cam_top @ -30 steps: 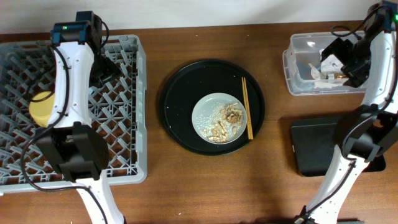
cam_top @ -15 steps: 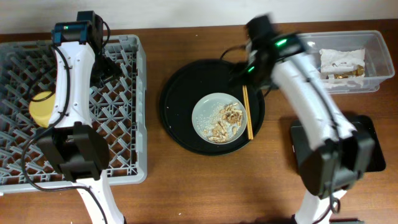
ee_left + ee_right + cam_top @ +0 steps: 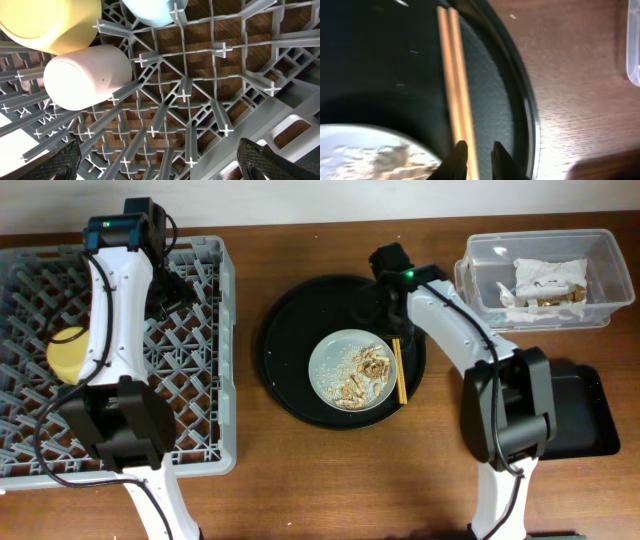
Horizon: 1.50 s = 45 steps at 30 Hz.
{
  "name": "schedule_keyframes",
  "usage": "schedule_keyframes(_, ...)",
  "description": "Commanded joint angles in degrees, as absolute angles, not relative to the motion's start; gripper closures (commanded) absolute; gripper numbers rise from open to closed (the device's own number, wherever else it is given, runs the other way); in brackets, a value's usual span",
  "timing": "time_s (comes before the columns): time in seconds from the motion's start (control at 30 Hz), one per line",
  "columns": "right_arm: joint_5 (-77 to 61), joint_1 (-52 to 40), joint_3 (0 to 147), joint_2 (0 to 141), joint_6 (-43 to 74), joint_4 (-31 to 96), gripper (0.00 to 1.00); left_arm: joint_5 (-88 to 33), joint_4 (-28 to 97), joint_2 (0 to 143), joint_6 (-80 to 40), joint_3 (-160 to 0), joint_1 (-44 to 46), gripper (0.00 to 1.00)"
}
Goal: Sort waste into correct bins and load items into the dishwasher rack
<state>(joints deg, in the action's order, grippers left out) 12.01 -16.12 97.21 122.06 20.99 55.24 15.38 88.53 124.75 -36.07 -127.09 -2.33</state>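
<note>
Round black tray (image 3: 370,65) holds chopsticks (image 3: 454,75) just beyond right fingers (image 3: 458,156).

Lab tabletop — wooden table (image 3: 330,480), dishwasher rack (image 3: 227,360).

brown chopsticks (image 3: 400,376) side by side beside grey plate (image 3: 328,364) of crumbly scraps (image 3: 362,378)

light-blue cup (image 3: 150,11): running off left wrist view's top edge
yellow bowl (image 3: 47,22): running off its top-left corner
plate (image 3: 370,150): blurring, right wrist view's bottom edge cropping it
chopsticks (image 3: 454,85): running off that bottom edge
</note>
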Motion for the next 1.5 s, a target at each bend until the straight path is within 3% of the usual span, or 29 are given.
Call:
schedule_keyframes(0.0, 7.1, -13.7, 96.9, 123.0, 15.9, 57.1, 0.81, 15.6, 88.6, 124.7, -36.6, -127.5, -2.1, 0.01)
schedule_keyframes(0.1, -1.3, -13.5, 96.6, 123.2, 10.4, 57.8, 0.81, 15.6, 88.6, 124.7, -36.6, -127.5, -2.1, 0.01)
schedule_keyframes(0.5, 0.2, -13.4, 89.8, 123.2, 9.8, 54.1, 0.81, 15.6, 88.6, 124.7, -36.6, -127.5, -2.1, 0.01)
schedule_keyframes(0.57, -0.3, -13.5, 89.8, 123.2, 9.9, 54.1, 0.96, 15.6, 88.6, 124.7, -36.6, -127.5, -2.1, 0.01)
schedule_keyframes(0.6, -1.6, -13.5, 90.1, 123.2, 10.6, 54.0, 0.96, 15.6, 88.6, 124.7, -36.6, -127.5, -2.1, 0.01)
schedule_keyframes(0.73, -2.3, -13.4, 98.3, 123.0, 12.9, 59.7, 0.96, 15.6, 88.6, 124.7, -36.6, -127.5, -2.1, 0.01)
schedule_keyframes(0.87, -3.0, -11.1, 117.3, 122.8, 12.9, 74.3, 0.96, 15.6, 88.6, 124.7, -36.6, -127.5, -2.1, 0.01)
schedule_keyframes(1.0, -22.4, -10.9, 123.8, 122.8, 12.4, 78.9, 0.96, 15.6, 88.6, 124.7, -36.6, -127.5, -2.1, 0.0)
schedule_keyframes(1.07, -37.5, -14.7, 123.8, 122.8, 12.7, 74.0, 0.96, 15.6, 88.6, 124.7, -36.6, -127.5, -2.1, 0.01)
schedule_keyframes(1.2, -22.4, -28.4, 123.7, 123.4, 33.7, 58.5, 0.96, 15.6, 88.6, 124.7, -36.6, -127.5, -2.1, 0.01)
schedule_keyframes(1.37, -19.4, -37.8, 123.7, 127.0, 49.9, 45.1, 0.96, 15.6, 88.6, 124.7, -36.6, -127.5, -2.1, 0.01)
schedule_keyframes(1.47, -19.6, -41.3, 123.7, 131.6, 51.8, 39.6, 0.96, 15.6, 88.6, 124.7, -36.6, -127.5, -2.1, 0.01)
